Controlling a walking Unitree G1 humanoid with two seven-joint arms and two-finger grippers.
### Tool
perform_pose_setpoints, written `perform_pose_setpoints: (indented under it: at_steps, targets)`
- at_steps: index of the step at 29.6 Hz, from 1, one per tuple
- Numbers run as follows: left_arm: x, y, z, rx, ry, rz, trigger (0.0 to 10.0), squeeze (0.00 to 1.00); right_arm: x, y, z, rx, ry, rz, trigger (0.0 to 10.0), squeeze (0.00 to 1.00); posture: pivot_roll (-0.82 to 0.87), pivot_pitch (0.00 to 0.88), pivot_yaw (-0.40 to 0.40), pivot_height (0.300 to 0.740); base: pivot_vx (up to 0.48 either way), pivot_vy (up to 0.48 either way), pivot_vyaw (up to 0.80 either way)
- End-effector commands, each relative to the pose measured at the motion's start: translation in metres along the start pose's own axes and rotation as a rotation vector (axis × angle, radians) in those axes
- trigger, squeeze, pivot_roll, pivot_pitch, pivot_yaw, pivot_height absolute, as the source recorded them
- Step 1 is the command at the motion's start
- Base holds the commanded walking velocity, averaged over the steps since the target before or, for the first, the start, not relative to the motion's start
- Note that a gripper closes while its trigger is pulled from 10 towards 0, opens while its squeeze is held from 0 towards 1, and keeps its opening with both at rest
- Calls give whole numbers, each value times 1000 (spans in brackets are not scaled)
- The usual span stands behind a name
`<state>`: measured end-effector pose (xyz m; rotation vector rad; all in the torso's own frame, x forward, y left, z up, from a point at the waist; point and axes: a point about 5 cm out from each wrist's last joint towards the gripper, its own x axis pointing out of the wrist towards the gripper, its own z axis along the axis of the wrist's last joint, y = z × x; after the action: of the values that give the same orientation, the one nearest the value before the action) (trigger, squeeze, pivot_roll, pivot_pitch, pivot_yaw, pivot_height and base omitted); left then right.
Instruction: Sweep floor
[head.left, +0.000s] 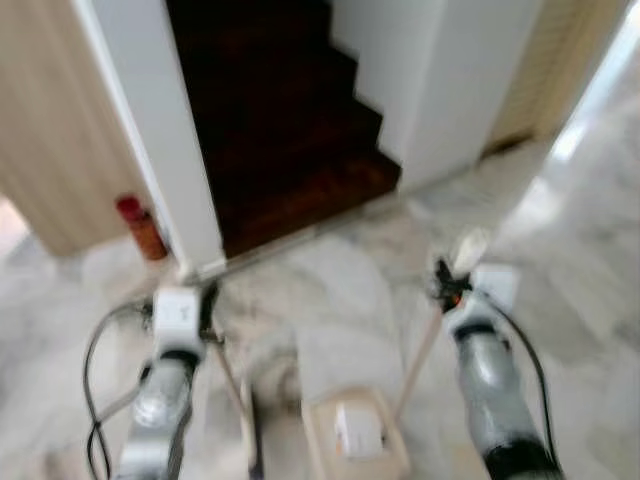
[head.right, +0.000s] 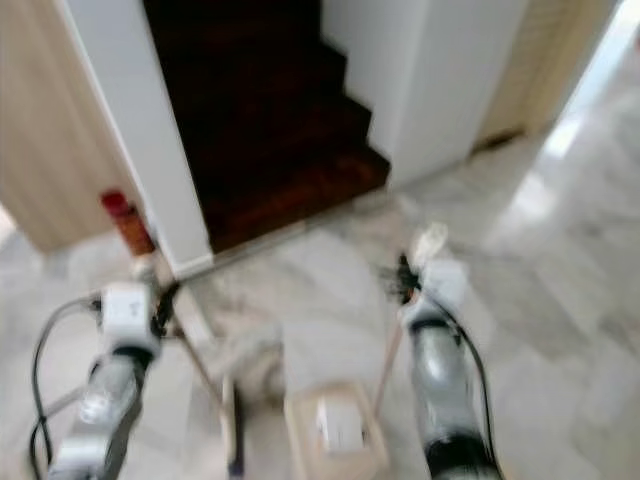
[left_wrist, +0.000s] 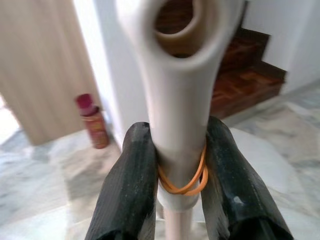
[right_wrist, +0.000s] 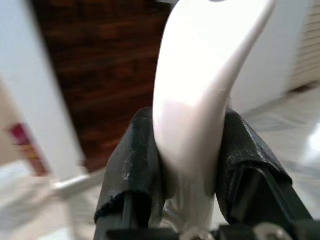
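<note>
Both claws are clamped on tool handles — left gripper (left_wrist: 181, 175) on the broom handle (left_wrist: 180, 90), right gripper (right_wrist: 192, 165) on the dustpan handle (right_wrist: 200, 85) — so it looks mid-sweep, needing the dustpan (head.left: 352, 432) at lower centre flat on the marble floor (head.left: 330, 280).

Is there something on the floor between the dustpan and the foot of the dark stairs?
Nothing visible. The dustpan sits low between the arms, and the marble floor up to the stairs looks bare, though blurred. A red can stands aside, left of the white wall end.
</note>
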<state>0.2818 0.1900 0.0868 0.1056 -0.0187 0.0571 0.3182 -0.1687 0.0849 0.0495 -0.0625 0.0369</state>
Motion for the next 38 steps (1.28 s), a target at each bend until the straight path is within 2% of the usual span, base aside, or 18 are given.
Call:
perform_pose_setpoints:
  at_steps: [1, 4, 10, 13, 34, 38]
  targets:
    - [1, 2, 6, 30, -27, 1, 10000, 0, 1, -2, 6, 43, -38, -20, 10000, 0, 136, 0, 24, 740, 0, 390, 0]
    - [1, 1, 6, 30, -27, -2, 10000, 0, 2, -2, 6, 32, -37, -13, 10000, 0, 137, 0, 25, 740, 0, 394, 0]
    - [1, 1, 6, 29, -27, -9, 10000, 0, 2, 1, 6, 37, -41, -3, 10000, 0, 138, 0, 28, 740, 0, 393, 782]
    - [2, 1, 6, 31, -27, -9, 10000, 0, 2, 2, 6, 58, -39, -4, 10000, 0, 138, 0, 28, 740, 0, 394, 0]
    - [3, 2, 7, 37, -28, -13, 10000, 0, 1, 7, 2, 53, -18, 37, 10000, 0, 144, 0, 33, 740, 0, 392, 0]
    - [3, 2, 7, 37, -28, -13, 10000, 0, 1, 9, 2, 54, -20, 41, 10000, 0, 146, 0, 34, 740, 0, 392, 722]
